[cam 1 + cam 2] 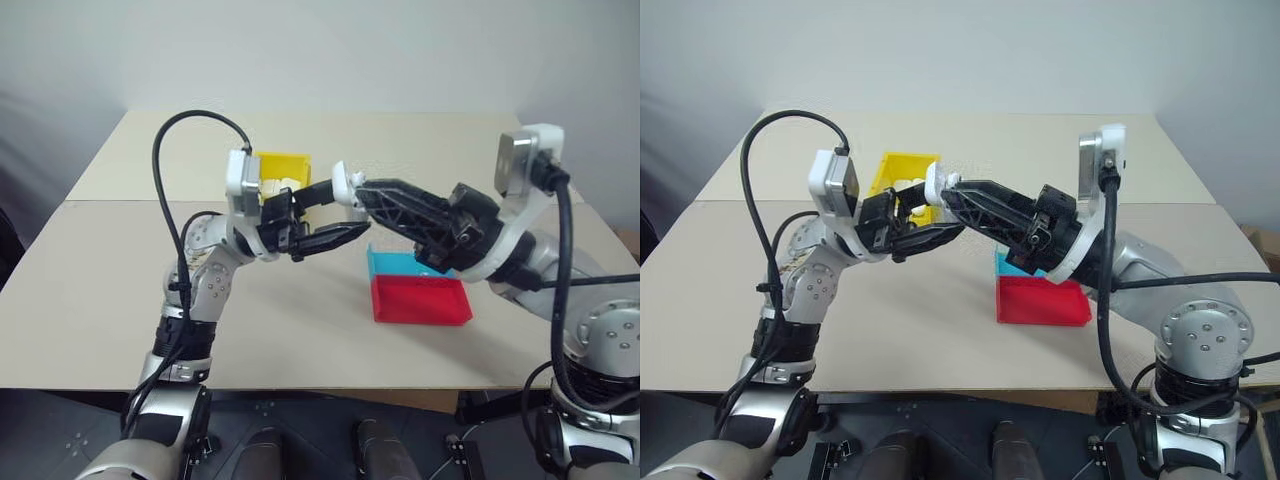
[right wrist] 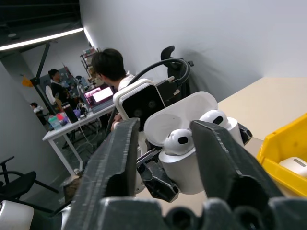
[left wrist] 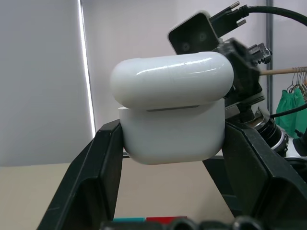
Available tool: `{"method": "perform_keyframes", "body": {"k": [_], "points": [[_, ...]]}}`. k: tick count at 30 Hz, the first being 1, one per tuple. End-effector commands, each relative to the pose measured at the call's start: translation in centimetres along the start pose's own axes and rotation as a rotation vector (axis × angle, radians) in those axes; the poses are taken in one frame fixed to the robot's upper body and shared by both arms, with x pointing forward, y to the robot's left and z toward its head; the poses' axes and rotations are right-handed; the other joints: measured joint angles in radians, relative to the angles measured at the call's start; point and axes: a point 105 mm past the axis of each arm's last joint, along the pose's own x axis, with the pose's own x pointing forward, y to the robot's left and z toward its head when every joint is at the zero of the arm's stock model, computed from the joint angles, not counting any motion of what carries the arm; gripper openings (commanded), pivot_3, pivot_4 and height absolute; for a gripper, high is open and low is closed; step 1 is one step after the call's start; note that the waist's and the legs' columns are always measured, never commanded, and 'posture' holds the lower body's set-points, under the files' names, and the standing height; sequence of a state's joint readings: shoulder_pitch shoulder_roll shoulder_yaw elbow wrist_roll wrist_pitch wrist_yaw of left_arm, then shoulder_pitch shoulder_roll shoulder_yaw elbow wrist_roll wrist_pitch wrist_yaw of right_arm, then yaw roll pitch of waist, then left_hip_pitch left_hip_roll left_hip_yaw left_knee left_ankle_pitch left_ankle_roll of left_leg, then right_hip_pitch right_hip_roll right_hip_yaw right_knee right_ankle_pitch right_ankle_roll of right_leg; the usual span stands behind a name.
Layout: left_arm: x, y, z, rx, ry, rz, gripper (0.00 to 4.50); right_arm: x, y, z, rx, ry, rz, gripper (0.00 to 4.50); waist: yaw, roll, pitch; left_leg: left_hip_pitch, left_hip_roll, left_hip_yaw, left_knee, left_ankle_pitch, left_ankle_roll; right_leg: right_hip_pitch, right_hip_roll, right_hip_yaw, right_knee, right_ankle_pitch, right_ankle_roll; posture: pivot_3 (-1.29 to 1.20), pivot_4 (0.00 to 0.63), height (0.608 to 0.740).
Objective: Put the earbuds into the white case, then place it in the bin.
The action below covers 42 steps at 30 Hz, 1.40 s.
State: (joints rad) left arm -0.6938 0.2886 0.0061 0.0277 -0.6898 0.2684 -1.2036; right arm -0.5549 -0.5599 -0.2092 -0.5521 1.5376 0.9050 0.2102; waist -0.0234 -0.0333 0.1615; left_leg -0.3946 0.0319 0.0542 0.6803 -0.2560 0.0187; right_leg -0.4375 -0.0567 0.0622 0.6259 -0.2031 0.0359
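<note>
White case [image 3: 171,112] clamped in left end effector [image 1: 322,218], held above worktop [image 1: 120,290], lid ajar, both earbuds [image 2: 178,140] seated. Right end effector [image 2: 168,143] released, fingers straddling case. Yellow bin [image 1: 283,166] behind.

Both arms are raised in front of the torso with their grippers turned inward toward each other, meeting above the desk. The left gripper [image 1: 325,215] points to the right, its two black fingers [image 3: 98,172] set apart and pressed against the sides of the white case [image 3: 172,129], gripping it. The right gripper [image 1: 377,205] reaches left from a bent wrist, its tips close by the left one. Its fingers [image 2: 117,163] seem parted, though how widely is hard to judge.
</note>
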Motion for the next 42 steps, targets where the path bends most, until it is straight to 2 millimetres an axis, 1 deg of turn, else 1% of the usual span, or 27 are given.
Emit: {"method": "perform_keyframes", "body": {"k": [1, 2, 8, 12, 14, 16, 17, 19, 23, 24, 26, 30, 33, 36, 39, 42], "points": [[0.6, -0.5, 1.3, 0.049, -0.027, -0.032, 2.79, -0.2, 0.8, 0.2, -0.034, 0.003, 0.024, 3.31, 0.002, 0.000, 0.000, 0.000, 0.000, 0.000, 0.000, 0.000, 0.000, 0.000, 0.000, 0.000, 0.000, 0.000, 0.000, 0.00, 0.150, 0.740], [0.6, -0.5, 1.4, 0.050, -0.028, -0.032, 2.79, -0.3, 0.9, 0.2, -0.042, 0.006, 0.027, 3.61, 0.003, 0.000, 0.000, 0.000, 0.000, 0.000, 0.000, 0.000, 0.000, 0.000, 0.000, 0.000, 0.000, 0.000, 0.000, 0.00, 0.150, 0.740], [0.5, -0.5, 1.3, 0.051, -0.025, -0.032, 2.79, -1.6, 1.5, 0.5, -0.098, 0.040, 0.045, 3.61, 0.005, 0.000, 0.000, 0.000, 0.000, 0.000, 0.000, 0.000, 0.000, 0.000, 0.000, 0.000, -0.001, 0.000, 0.000, 0.00, 0.150, 0.740], [0.4, -0.4, 0.9, 0.049, -0.014, -0.026, 2.79, -2.3, 1.9, 2.3, -0.179, 0.048, 0.047, 3.61, 0.006, 0.000, 0.000, -0.001, 0.000, 0.000, 0.000, 0.000, 0.000, 0.000, 0.000, -0.001, -0.001, 0.000, 0.000, 0.00, 0.150, 0.740], [0.5, -0.4, 0.5, 0.045, -0.004, -0.020, 2.79, -2.2, 1.8, 3.2, -0.257, 0.070, 0.037, 3.23, 0.004, 0.000, 0.000, -0.001, 0.000, 0.000, 0.000, 0.000, 0.000, 0.000, 0.000, 0.000, -0.001, 0.000, 0.000, 0.00, 0.150, 0.740], [0.7, -0.5, -0.2, 0.049, 0.020, -0.018, 2.79, -1.8, 1.3, 3.8, -0.320, 0.106, 0.021, 2.72, 0.004, 0.000, 0.000, 0.000, 0.000, 0.001, 0.000, 0.000, 0.000, 0.000, 0.001, 0.000, -0.001, 0.000, 0.000, 0.00, 0.150, 0.740], [0.7, -0.7, -0.5, 0.046, 0.028, -0.024, 2.79, -1.6, 1.0, 4.1, -0.355, 0.129, 0.011, 2.33, 0.005, 0.000, 0.000, 0.000, 0.000, 0.001, 0.000, 0.000, 0.000, 0.001, 0.001, 0.000, -0.001, 0.000, 0.000, 0.00, 0.150, 0.740], [0.9, -1.0, -0.9, 0.033, 0.033, -0.034, 2.79, -1.0, 0.5, 4.5, -0.402, 0.156, 0.014, 1.69, 0.003, 0.000, 0.000, 0.001, 0.000, 0.002, 0.000, 0.000, 0.000, 0.001, 0.001, 0.000, -0.001, 0.000, 0.000, 0.00, 0.150, 0.740], [1.0, -1.5, -1.9, 0.010, 0.058, -0.053, 2.79, 0.4, 0.1, 4.9, -0.471, 0.194, 0.066, 0.21, 0.005, 0.000, 0.000, 0.000, 0.000, 0.003, 0.000, 0.000, 0.000, 0.000, 0.001, 0.001, -0.001, 0.000, 0.000, 0.00, 0.150, 0.740], [1.0, -1.5, -2.2, 0.004, 0.063, -0.055, 2.79, 0.9, 0.0, 4.9, -0.476, 0.201, 0.078, 0.02, 0.004, 0.000, 0.000, 0.000, 0.000, 0.003, 0.000, 0.000, 0.000, 0.000, 0.001, 0.001, -0.001, 0.000, 0.000, 0.00, 0.150, 0.740], [1.0, -1.4, -2.6, -0.007, 0.074, -0.050, 2.79, 1.9, -0.3, 4.5, -0.492, 0.229, 0.101, 0.02, 0.004, 0.000, 0.000, 0.000, 0.000, 0.004, 0.000, 0.000, 0.000, -0.001, 0.001, 0.001, -0.001, 0.000, 0.000, 0.00, 0.150, 0.740], [1.1, -0.9, -3.1, -0.009, 0.086, -0.031, 2.79, 3.6, -0.9, 3.5, -0.579, 0.350, 0.122, 0.02, 0.006, 0.000, 0.000, -0.001, 0.000, 0.003, 0.000, 0.000, 0.000, -0.001, 0.001, 0.000, -0.001, 0.000, 0.000, 0.00, 0.150, 0.740], [1.2, -0.9, -3.2, -0.006, 0.084, -0.033, 2.79, 4.4, -1.0, 3.0, -0.660, 0.439, 0.134, 0.02, 0.007, 0.000, 0.000, -0.003, 0.000, 0.003, 0.001, 0.000, 0.000, -0.003, 0.000, 0.000, -0.001, 0.000, 0.000, 0.00, 0.150, 0.740], [1.2, -0.9, -3.1, 0.001, 0.077, -0.033, 2.79, 4.2, -1.0, 2.6, -0.707, 0.507, 0.158, 0.02, 0.009, 0.000, 0.000, -0.005, 0.001, 0.003, 0.001, 0.000, 0.000, -0.004, 0.000, -0.002, -0.002, 0.000, 0.000, 0.00, 0.150, 0.740], [1.1, -0.9, -2.9, 0.010, 0.070, -0.024, 2.79, 3.0, -1.0, 1.6, -0.732, 0.577, 0.193, 0.02, 0.013, 0.000, 0.000, -0.005, 0.000, 0.003, 0.001, -0.001, 0.001, -0.004, -0.001, -0.003, -0.002, 0.000, 0.000, 0.00, 0.150, 0.740], [0.8, -0.8, -2.7, 0.019, 0.070, -0.010, 2.79, 1.9, -1.4, 1.2, -0.737, 0.630, 0.191, 0.02, 0.011, 0.000, 0.000, -0.006, 0.000, 0.002, 0.001, -0.001, 0.001, -0.004, -0.001, -0.003, -0.003, 0.000, 0.000, 0.00, 0.150, 0.740]]}}
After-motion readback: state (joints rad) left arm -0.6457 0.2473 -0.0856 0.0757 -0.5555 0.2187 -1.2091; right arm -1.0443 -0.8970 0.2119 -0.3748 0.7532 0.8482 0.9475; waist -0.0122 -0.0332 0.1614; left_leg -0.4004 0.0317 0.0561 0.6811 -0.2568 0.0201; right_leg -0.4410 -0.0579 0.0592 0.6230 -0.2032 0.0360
